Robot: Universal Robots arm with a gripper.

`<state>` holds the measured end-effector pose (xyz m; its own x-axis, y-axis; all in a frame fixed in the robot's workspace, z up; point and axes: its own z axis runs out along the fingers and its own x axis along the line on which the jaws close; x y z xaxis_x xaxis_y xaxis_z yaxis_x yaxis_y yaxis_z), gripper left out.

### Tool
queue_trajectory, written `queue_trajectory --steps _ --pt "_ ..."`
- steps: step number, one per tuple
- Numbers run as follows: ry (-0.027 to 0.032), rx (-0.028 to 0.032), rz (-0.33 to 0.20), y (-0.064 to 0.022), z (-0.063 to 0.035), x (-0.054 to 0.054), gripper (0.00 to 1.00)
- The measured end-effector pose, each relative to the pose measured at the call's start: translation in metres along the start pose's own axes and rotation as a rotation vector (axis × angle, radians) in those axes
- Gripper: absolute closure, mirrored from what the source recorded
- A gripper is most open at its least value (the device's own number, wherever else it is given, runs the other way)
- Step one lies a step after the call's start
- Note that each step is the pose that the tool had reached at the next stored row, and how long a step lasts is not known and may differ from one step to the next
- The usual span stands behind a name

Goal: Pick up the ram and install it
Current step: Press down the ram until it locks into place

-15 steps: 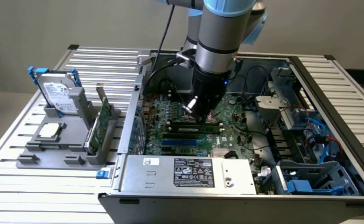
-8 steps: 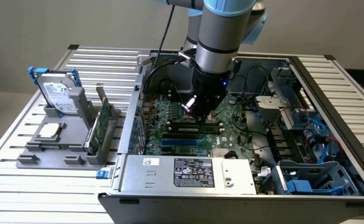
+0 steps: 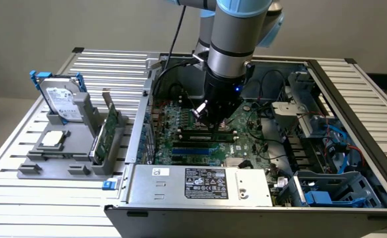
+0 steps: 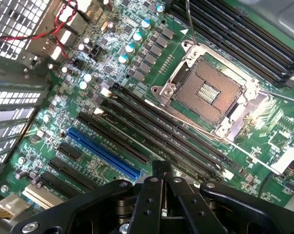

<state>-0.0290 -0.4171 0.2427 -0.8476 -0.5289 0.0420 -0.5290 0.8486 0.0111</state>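
Where the long black plastic memory slots [image 3: 203,140] cross the green motherboard [image 3: 250,130], the ram [image 3: 207,133] lies lengthwise along them: a slim, dark green stick of circuit board with a row of black chips on its face. It sits just under the gripper [image 3: 211,120], and whether the two touch cannot be made out.

Over the open grey metal computer case [image 3: 260,218], the silver and pale blue robot arm [image 3: 232,39] stands nearly upright and reaches straight down inside, its black wrist close above the board. In the wrist view the black fingers [image 4: 161,171] of the gripper [image 4: 161,168] are drawn together into one narrow tip, with nothing seen between them. Beyond that tip lie the slots [image 4: 156,127], a bright blue expansion slot [image 4: 103,152] and the square metal-framed processor socket [image 4: 211,90].

A black label [image 3: 207,181] on the grey power supply box carries logos and print too small to read. The same holds for the label on the upright silver hard drive [image 3: 62,103] at the exterior view's left.
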Motion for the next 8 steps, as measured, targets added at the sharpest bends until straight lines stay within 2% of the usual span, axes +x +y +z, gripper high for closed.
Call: queue_trajectory --steps 8 --pt "0.0006 -0.0017 0.11 0.0 0.0 -0.0001 0.89"
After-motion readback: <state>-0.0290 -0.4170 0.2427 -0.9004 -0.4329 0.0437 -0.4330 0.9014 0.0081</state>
